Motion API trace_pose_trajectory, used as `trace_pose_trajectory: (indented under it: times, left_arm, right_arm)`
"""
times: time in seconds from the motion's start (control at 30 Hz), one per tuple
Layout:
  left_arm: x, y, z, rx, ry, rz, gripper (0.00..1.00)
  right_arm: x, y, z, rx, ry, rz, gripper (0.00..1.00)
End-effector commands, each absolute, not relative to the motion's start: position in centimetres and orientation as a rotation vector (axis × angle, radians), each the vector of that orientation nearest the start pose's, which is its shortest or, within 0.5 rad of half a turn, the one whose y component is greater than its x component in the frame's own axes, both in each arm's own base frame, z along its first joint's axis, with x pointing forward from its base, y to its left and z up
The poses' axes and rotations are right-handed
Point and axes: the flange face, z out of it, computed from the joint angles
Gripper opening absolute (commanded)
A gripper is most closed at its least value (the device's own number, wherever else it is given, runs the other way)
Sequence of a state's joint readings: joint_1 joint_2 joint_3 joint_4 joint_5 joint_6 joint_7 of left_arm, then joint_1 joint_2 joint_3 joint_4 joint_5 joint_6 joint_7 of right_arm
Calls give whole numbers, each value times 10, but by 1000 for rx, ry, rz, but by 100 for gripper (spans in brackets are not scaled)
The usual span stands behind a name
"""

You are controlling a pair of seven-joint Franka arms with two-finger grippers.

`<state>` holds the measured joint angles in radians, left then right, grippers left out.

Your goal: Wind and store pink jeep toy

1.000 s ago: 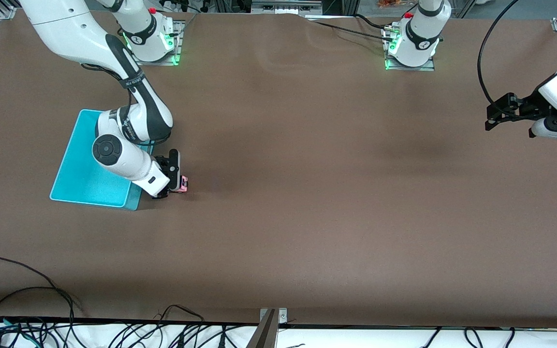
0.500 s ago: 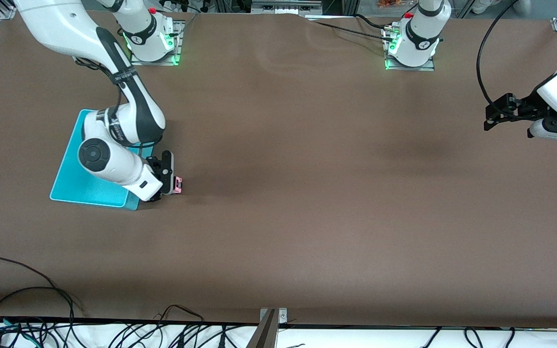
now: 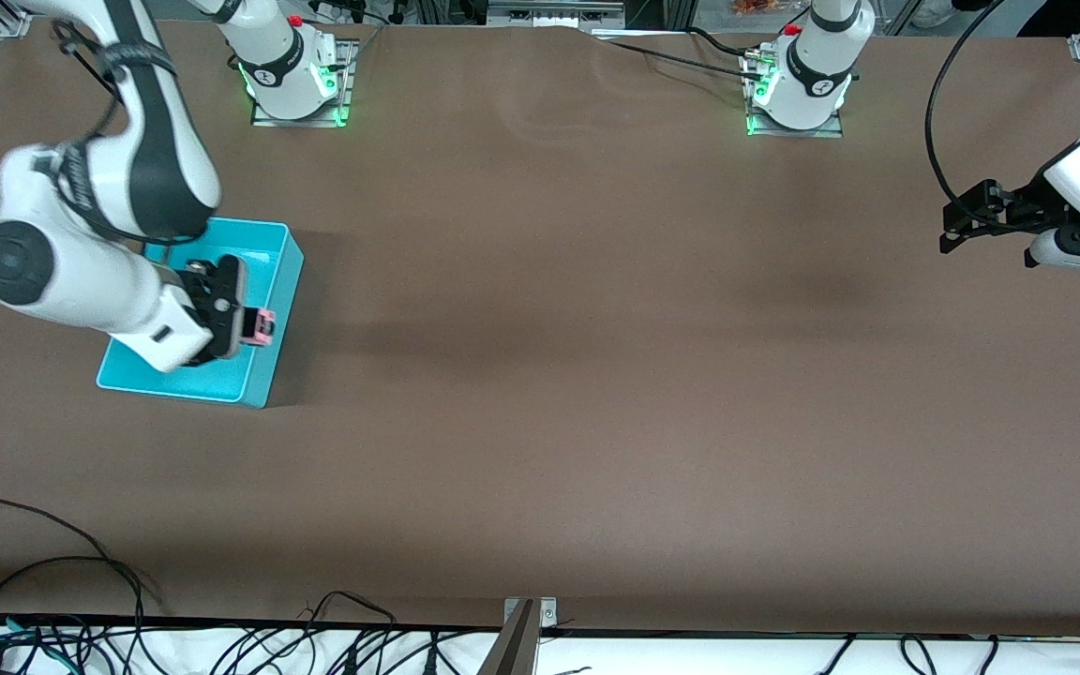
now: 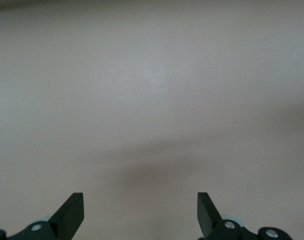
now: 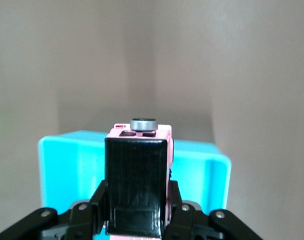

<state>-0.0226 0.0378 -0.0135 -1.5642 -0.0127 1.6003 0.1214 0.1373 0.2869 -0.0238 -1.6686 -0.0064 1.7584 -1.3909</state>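
The pink jeep toy [image 3: 263, 325], pink with a black roof, hangs in the air above the turquoise bin [image 3: 279, 281], near the bin's wall on the left arm's side. My right gripper [image 3: 252, 327] is shut on it. In the right wrist view the pink jeep toy [image 5: 138, 170] fills the middle, clamped between the dark fingers [image 5: 98, 200], with the turquoise bin [image 5: 67, 165] below it. My left gripper [image 3: 954, 228] waits open in the air over the left arm's end of the table. In the left wrist view the left gripper [image 4: 141, 212] has only bare brown table between its fingertips.
The brown table [image 3: 596, 375] spreads wide between the two arms. Both arm bases [image 3: 292, 75] stand along the table's edge farthest from the front camera. Black cables [image 3: 81, 600] lie along the edge nearest that camera.
My right arm has lifted and swung toward the right arm's end, carrying the jeep from the table beside the bin to over the bin. The left arm has not moved.
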Motion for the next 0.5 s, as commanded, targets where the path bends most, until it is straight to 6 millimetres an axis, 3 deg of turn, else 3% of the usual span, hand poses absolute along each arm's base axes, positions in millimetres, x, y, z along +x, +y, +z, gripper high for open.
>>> trace_pose_trajectory:
  times: [0.0, 0.17, 0.47]
  left_arm:
    - [577, -25, 611, -3175, 233, -2, 100]
    - [577, -27, 610, -3175, 238, 0, 100]
    - [577, -33, 610, -3175, 250, 0, 100]
  right_arm:
    - [596, 43, 455, -2228, -1999, 319, 19]
    - [580, 14, 457, -2247, -1948, 348, 19]
    - [554, 1, 416, -2249, -1918, 356, 19]
